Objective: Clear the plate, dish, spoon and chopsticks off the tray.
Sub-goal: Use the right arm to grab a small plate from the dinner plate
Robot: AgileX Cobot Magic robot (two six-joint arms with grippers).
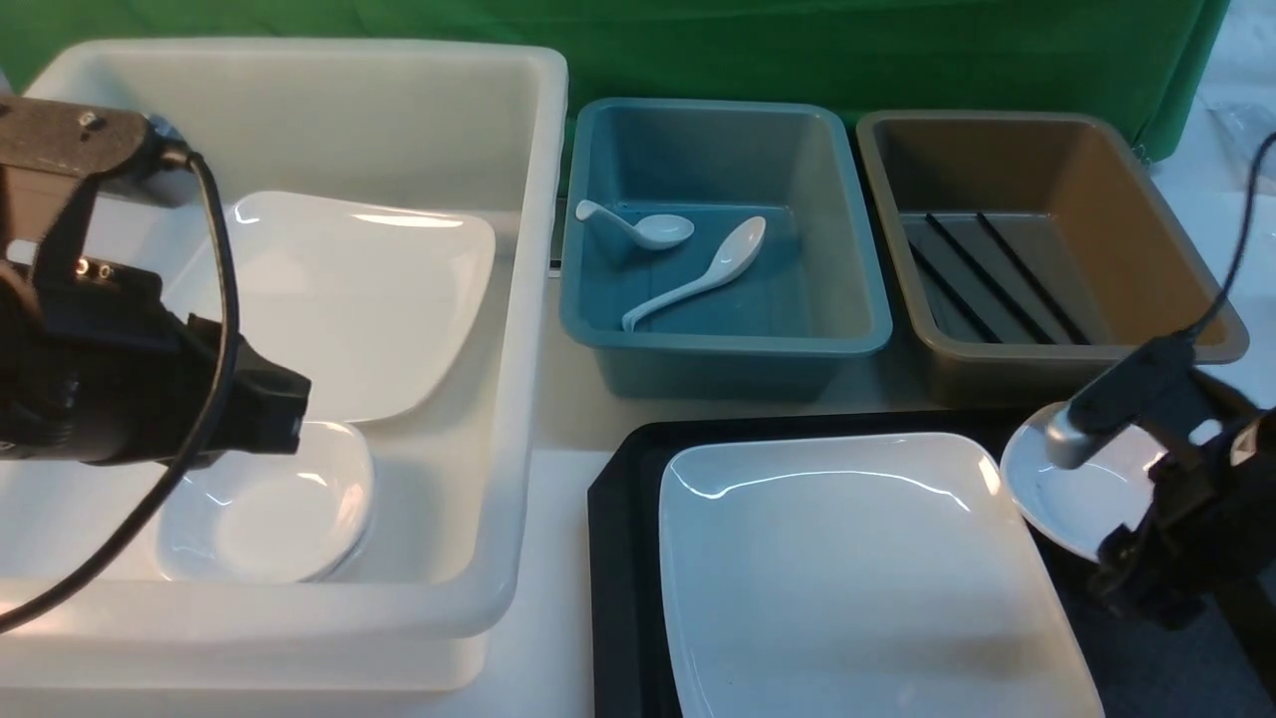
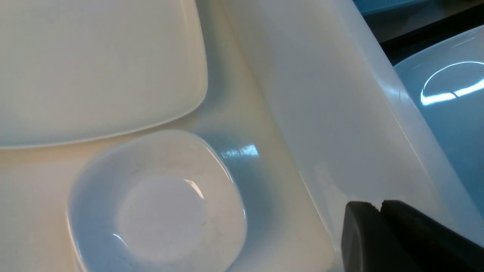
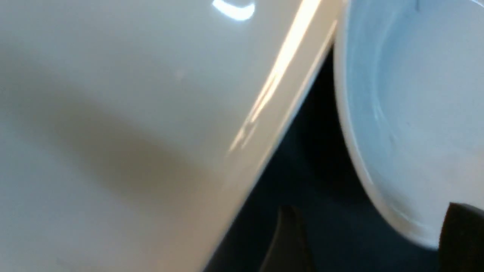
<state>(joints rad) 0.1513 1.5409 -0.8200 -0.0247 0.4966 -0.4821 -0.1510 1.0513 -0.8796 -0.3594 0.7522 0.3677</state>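
Observation:
A large white plate [image 1: 857,568] lies on the black tray [image 1: 623,519]; it also shows in the right wrist view [image 3: 132,113]. A small white dish [image 1: 1087,489] sits at the tray's right back part. My right gripper [image 1: 1126,568] is open at the dish's near rim. In the right wrist view the dish [image 3: 416,94] has its rim between the spread fingers, close to one finger [image 3: 461,234]. My left gripper [image 2: 380,206] is shut and empty over the white bin. The long white spoon [image 1: 698,274] lies in the teal bin. Black chopsticks [image 1: 987,279] lie in the brown bin.
The white bin [image 1: 538,299] at the left holds a second large plate [image 1: 349,299] and a small dish [image 1: 269,509]. The teal bin [image 1: 857,299] also holds a shorter hooked spoon [image 1: 638,227]. The brown bin [image 1: 1146,199] stands at the back right, before a green backdrop.

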